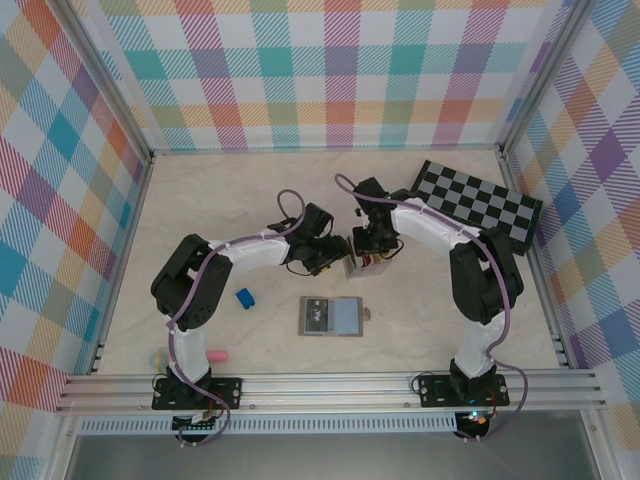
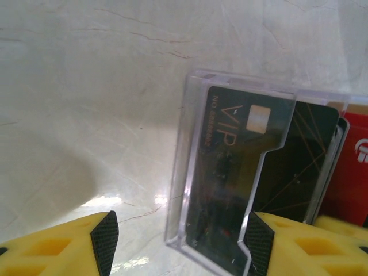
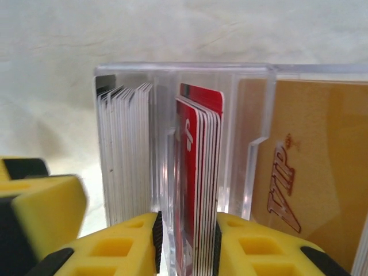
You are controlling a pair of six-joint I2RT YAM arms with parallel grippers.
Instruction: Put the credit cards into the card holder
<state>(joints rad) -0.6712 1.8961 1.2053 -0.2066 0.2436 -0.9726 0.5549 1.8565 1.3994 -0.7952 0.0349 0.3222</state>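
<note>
A clear open-topped tray (image 1: 362, 266) holds the credit cards upright in separate stacks. In the right wrist view there are grey-white cards (image 3: 123, 155), red cards (image 3: 198, 149) and a tan VIP card (image 3: 310, 172). My right gripper (image 3: 187, 241) is partly open around the red stack, a pad on each side. The black VIP cards (image 2: 230, 172) sit at the tray's end wall (image 2: 190, 103). My left gripper (image 2: 181, 244) is open and straddles that end, its left pad well clear. The card holder (image 1: 330, 317), a grey wallet, lies open and flat nearer the arm bases.
A chequered board (image 1: 478, 205) lies at the back right. A small blue block (image 1: 245, 297) sits left of the wallet, and a pink object (image 1: 218, 354) lies near the left arm's base. Plaid walls enclose the table.
</note>
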